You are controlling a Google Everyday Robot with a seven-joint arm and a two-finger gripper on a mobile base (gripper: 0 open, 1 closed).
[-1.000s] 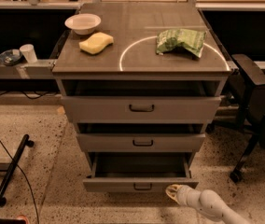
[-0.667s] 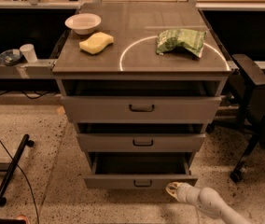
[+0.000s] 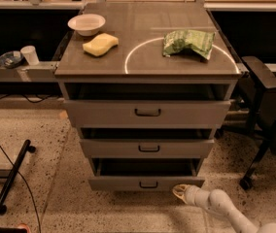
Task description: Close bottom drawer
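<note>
I see the bottom drawer [image 3: 118,183] standing open at the foot of the grey cabinet [image 3: 147,69]. My gripper [image 3: 180,192] is low, just beside the right end of the drawer front. I cannot tell if it is released or clenched.

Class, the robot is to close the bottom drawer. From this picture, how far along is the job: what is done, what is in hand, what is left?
Done: the approach. The gripper is low at the front of the bottom drawer, towards its right end. In hand: the push, which has already moved the drawer inwards; contact right now cannot be told. Left: the rest of the closing, since the drawer stands pulled out with its tray open.
</note>
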